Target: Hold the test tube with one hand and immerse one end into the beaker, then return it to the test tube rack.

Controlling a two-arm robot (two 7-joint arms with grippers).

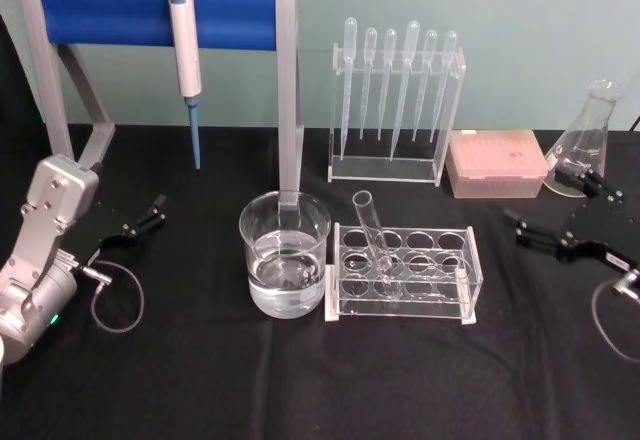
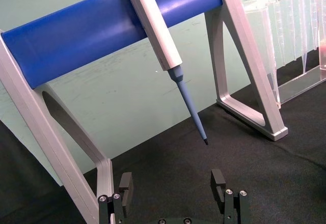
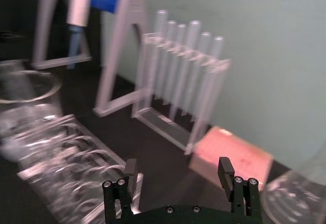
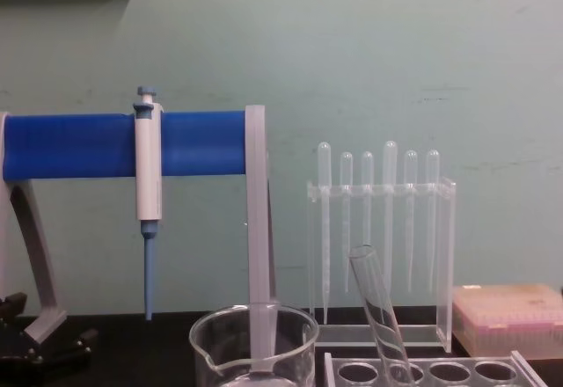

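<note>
The test tube (image 1: 375,240), a smooth, clear glass cylinder with a rounded bottom, stands in a hole in the left part of the test tube rack (image 1: 405,275) at lower centre of the head view. Its long axis is tilted: the open rim leans to the upper left, toward the beaker (image 1: 285,255), and the rounded end rests low in the rack. The chest view confirms the leftward lean. The rack is clear plastic with round holes in two rows; its other holes hold nothing. Just left of it, the beaker is wide, clear glass, partly filled with clear liquid. Both stand on a matt black cloth (image 1: 300,390). The left gripper (image 1: 143,218), black on a silver-grey arm, sits at centre left with its fingers spread apart, gripping nothing. The right gripper (image 1: 555,205), at centre right, is likewise spread and empty, well apart from the tube. Behind, a white-and-blue pipettor (image 1: 184,50) hangs from a blue bar (image 1: 100,12), and thin plastic pipettes (image 1: 395,90) hang tips-down in a clear stand.
</note>
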